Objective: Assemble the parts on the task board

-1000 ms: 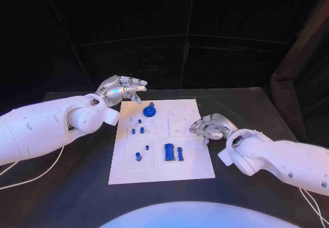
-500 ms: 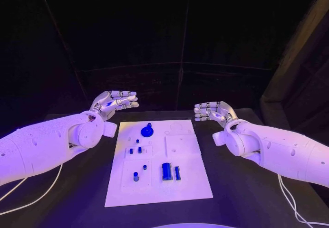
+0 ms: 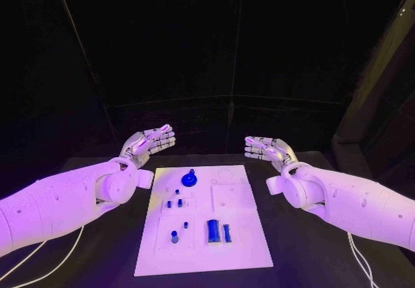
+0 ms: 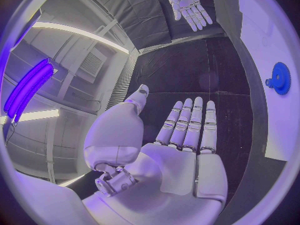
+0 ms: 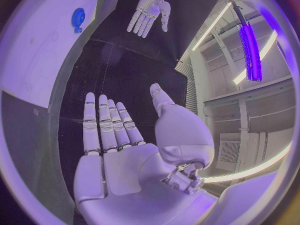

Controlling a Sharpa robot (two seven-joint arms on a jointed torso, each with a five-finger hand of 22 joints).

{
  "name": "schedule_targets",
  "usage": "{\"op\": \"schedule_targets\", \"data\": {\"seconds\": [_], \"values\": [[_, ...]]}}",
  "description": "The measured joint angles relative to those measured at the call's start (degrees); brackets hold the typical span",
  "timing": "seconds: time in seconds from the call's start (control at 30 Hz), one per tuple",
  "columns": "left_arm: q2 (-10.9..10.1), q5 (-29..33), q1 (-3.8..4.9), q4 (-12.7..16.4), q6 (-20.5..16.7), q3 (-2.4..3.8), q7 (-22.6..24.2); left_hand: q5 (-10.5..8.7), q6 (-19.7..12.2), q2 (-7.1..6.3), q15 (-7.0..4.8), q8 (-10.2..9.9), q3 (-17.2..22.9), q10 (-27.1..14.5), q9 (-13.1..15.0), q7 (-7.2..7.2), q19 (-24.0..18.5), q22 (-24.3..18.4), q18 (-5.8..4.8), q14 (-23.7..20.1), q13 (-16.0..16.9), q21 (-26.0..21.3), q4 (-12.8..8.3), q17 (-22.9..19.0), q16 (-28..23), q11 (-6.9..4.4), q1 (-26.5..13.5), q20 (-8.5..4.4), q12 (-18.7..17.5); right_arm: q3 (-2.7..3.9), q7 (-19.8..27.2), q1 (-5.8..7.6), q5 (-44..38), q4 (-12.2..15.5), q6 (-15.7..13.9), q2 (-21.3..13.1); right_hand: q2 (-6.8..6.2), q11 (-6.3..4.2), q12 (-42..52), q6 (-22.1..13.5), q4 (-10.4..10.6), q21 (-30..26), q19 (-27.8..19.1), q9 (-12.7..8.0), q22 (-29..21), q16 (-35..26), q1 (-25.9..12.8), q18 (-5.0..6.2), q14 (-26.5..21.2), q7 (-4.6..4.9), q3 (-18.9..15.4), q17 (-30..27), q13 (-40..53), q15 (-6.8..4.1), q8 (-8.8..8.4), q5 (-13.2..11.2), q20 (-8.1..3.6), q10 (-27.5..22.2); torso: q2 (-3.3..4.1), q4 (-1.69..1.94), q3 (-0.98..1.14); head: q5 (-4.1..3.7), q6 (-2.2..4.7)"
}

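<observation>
Currently head view: left hand (image 3: pixel 149 143) and right hand (image 3: pixel 267 148) both raised beyond the far end of the task board (image 3: pixel 233 237), palms up, fingers straight and together, holding nothing. Task board flat on the tabletop (image 3: pixel 328 252), long axis running away from the robot. Parts in the board's left half: round blue gear (image 3: pixel 189 177) near the far end, small pegs (image 3: pixel 174 203) mid-board, upright blue block (image 3: pixel 213 230) and slim bar (image 3: pixel 227 233) near the near end. Gear nearest the left hand, lying toward the robot and slightly inboard; right hand farther, across the board's width.

Left wrist view: left hand (image 4: pixel 181 150) flat, fingers straight and side by side, empty; gear (image 4: pixel 279 78) on the board edge, well apart from the fingertips; right hand (image 4: pixel 189 4) visible across, open.

Right wrist view: right hand (image 5: pixel 119 155) flat, empty; gear (image 5: pixel 78 18) far off on the board; left hand (image 5: pixel 150 10) opposite, open.

Judgement: left hand better placed for the gear.
</observation>
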Motion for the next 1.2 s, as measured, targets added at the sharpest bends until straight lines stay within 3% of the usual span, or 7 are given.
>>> {"op": "schedule_targets", "data": {"seconds": [0.2,0.37,0.5,0.57,0.7,0.87,1.2], "values": [[-0.5,-0.1,-1.74,5.0,-4.5,1.58,0.0,-0.48,-9.1,1.00,-2.23,-0.5,-2.6,-9.4,-0.7,-1.88,-7.4,-2.0,-1.75,-8.6,-0.7,-1.3,0.2,-2.6,-2.0,-1.73,-12.0,-2.66,-3.4,-0.35,1.0,-0.04,2.2,7.9,-4.3,-2.2,-0.43,-2.81,-0.8,-8.9,2.9,-1.7,-10.3,-0.9,-0.7,-0.8,-11.9,-1.76,-10.9,-1.87,-1.8,-3.2,-0.6,-1.74,-0.64,-3.3,-2.01,-9.9,-0.19,1.96,1.25,0.27,1.81],[-0.9,-0.3,-3.93,11.4,-11.9,3.47,0.0,-0.48,-14.7,1.31,-4.69,-0.8,-4.3,-15.2,-0.9,-3.73,-11.9,-4.7,-2.62,-13.9,-0.8,-1.9,0.3,-4.8,-3.3,-4.20,-19.4,-4.31,-4.6,-0.69,2.7,-0.06,5.8,15.6,-10.3,-4.4,-0.55,-4.78,-1.0,-14.4,4.7,-4.2,-16.7,-1.1,-0.9,-1.1,-19.2,-2.35,-17.7,-3.83,-4.2,-4.6,-0.8,-2.25,-0.66,-4.5,-3.24,-16.1,-0.28,2.75,1.77,0.32,2.22],[-1.1,-0.5,-5.37,15.7,-18.1,4.62,0.0,-0.48,-18.5,1.42,-5.70,-0.8,-5.3,-19.1,-0.9,-5.78,-14.9,-5.7,-3.68,-17.4,-0.9,-2.0,0.4,-5.6,-5.6,-5.79,-24.4,-5.45,-5.0,-0.85,4.1,-0.09,8.3,19.3,-14.7,-5.6,-0.58,-5.43,-1.0,-18.1,5.4,-5.8,-20.9,-1.2,-1.0,-1.1,-24.1,-2.73,-22.2,-5.85,-5.8,-5.1,-0.9,-2.44,-0.66,-4.8,-5.56,-20.2,-0.30,2.97,1.90,0.32,2.26],[-1.3,-0.7,-5.91,17.4,-21.3,5.12,0.0,-0.48,-20.2,1.44,-5.94,-0.8,-5.8,-20.8,-0.9,-6.45,-16.3,-6.0,-5.20,-19.0,-0.9,-2.0,0.4,-5.8,-6.5,-6.28,-26.6,-5.92,-5.0,-0.88,4.7,-0.10,9.4,20.3,-16.6,-5.9,-0.60,-5.66,-1.0,-19.8,5.7,-6.3,-22.9,-1.2,-1.0,-1.1,-26.3,-4.09,-24.2,-6.48,-6.2,-5.3,-0.9,-2.49,-0.66,-4.9,-6.51,-22.1,-0.30,3.02,1.93,0.33,2.27],[-1.4,-0.8,-6.62,19.5,-26.1,5.68,0.1,-0.71,-23.3,1.49,-6.41,-1.0,-8.0,-24.0,-1.0,-7.28,-18.9,-6.5,-6.26,-22.0,-0.9,-2.0,0.4,-6.2,-7.7,-6.88,-30.8,-8.24,-5.3,-0.89,5.5,-0.11,10.9,21.0,-18.9,-6.1,-0.61,-5.93,-1.0,-22.7,5.9,-6.8,-26.2,-1.2,-1.0,-1.3,-30.2,-5.90,-27.8,-7.22,-6.7,-5.4,-0.9,-2.56,-0.87,-5.2,-7.62,-25.4,-0.31,3.08,1.97,0.33,2.27],[-1.5,-1.0,-6.89,20.4,-29.7,5.87,0.1,-0.71,-26.4,1.51,-6.60,-1.0,-9.9,-27.1,-1.0,-7.75,-21.1,-6.6,-7.16,-24.8,-0.9,-2.2,0.4,-6.3,-8.2,-7.26,-34.7,-10.29,-5.3,-0.90,6.1,-0.11,11.8,21.0,-20.2,-6.1,-0.63,-6.05,-1.3,-25.8,6.0,-7.0,-29.8,-1.3,-1.0,-1.3,-34.3,-7.16,-31.5,-7.69,-7.1,-5.5,-0.9,-2.64,-0.88,-5.2,-8.29,-28.8,-0.31,3.09,1.98,0.33,2.27],[-1.5,-1.1,-6.89,20.4,-32.1,5.89,0.1,-0.71,-30.8,1.54,-6.70,-1.0,-11.0,-31.6,-1.0,-8.09,-24.6,-6.7,-7.15,-29.0,-0.9,-2.2,0.4,-6.4,-8.4,-7.44,-40.5,-11.51,-5.3,-0.90,6.6,-0.11,12.6,21.0,-21.3,-6.1,-0.61,-6.23,-1.3,-30.1,6.1,-7.2,-34.7,-1.3,-1.0,-1.3,-39.9,-7.13,-36.8,-7.97,-7.2,-5.6,-0.9,-2.58,-0.88,-5.2,-8.69,-33.5,-0.31,3.10,1.99,0.34,2.27]]}}
